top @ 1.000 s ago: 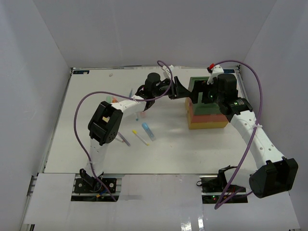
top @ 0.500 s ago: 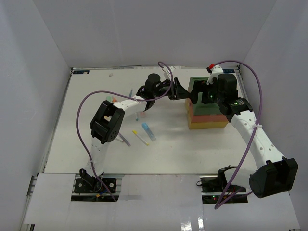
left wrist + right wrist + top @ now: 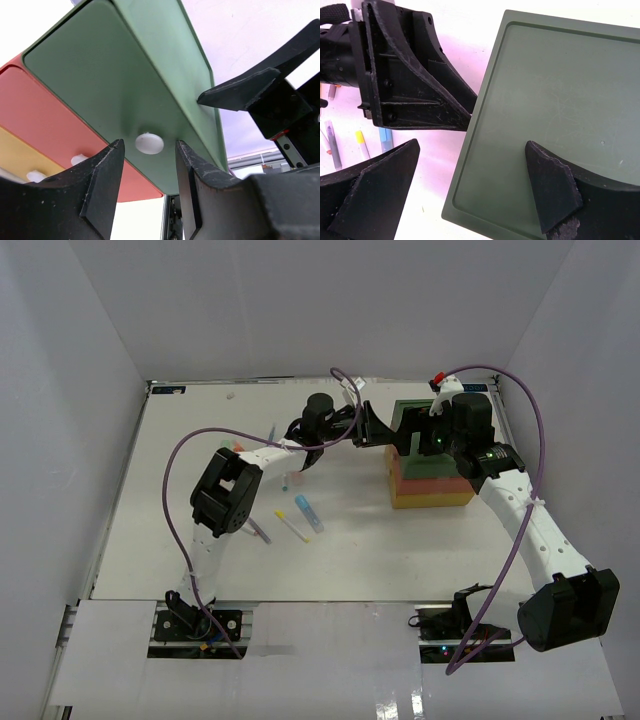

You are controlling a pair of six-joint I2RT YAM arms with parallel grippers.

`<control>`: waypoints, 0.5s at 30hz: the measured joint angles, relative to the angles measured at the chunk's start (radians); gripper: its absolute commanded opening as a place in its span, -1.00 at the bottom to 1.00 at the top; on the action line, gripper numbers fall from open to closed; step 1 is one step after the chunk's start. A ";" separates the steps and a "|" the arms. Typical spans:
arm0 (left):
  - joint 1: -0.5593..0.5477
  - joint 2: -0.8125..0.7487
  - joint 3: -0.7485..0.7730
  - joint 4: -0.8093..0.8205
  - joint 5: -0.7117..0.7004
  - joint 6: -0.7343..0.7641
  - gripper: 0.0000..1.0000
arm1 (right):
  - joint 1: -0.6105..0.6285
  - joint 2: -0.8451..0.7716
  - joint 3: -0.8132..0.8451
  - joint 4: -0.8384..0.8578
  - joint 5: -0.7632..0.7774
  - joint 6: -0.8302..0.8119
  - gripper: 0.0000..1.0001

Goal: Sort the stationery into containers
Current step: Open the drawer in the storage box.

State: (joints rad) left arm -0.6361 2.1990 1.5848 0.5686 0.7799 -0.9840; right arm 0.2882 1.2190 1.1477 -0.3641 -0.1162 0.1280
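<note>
The containers [image 3: 432, 478] are one stacked box: green drawer on top, red-orange [image 3: 45, 105] in the middle, yellow [image 3: 15, 155] at the bottom. My left gripper [image 3: 149, 150] is open at the green drawer's front [image 3: 115, 75]. Its fingertips stand either side of the white knob [image 3: 149, 143] without touching it. My right gripper [image 3: 472, 150] is open and wide above the green top [image 3: 555, 100], one finger [image 3: 552, 192] over it. Stationery lies on the table to the left: a yellow-tipped pen [image 3: 291, 526], a blue one [image 3: 308, 513], a purple one [image 3: 258, 530].
More sticks lie further back left, a teal one [image 3: 270, 434] and an orange one [image 3: 238, 448]. White walls close in the table [image 3: 180, 540] on three sides. The two grippers are close together at the box's left side.
My left gripper's jaws have narrowed a little at the green drawer's knob and the left arm has edged toward the box. The right arm has not moved.
</note>
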 measured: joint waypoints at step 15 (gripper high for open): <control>0.000 0.029 0.022 0.010 0.021 -0.012 0.03 | 0.000 0.000 0.000 0.000 -0.014 0.000 0.84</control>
State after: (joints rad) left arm -0.6361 2.2276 1.6066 0.5785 0.8009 -0.9962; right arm 0.2882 1.2190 1.1477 -0.3637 -0.1307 0.1284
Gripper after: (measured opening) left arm 0.534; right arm 0.920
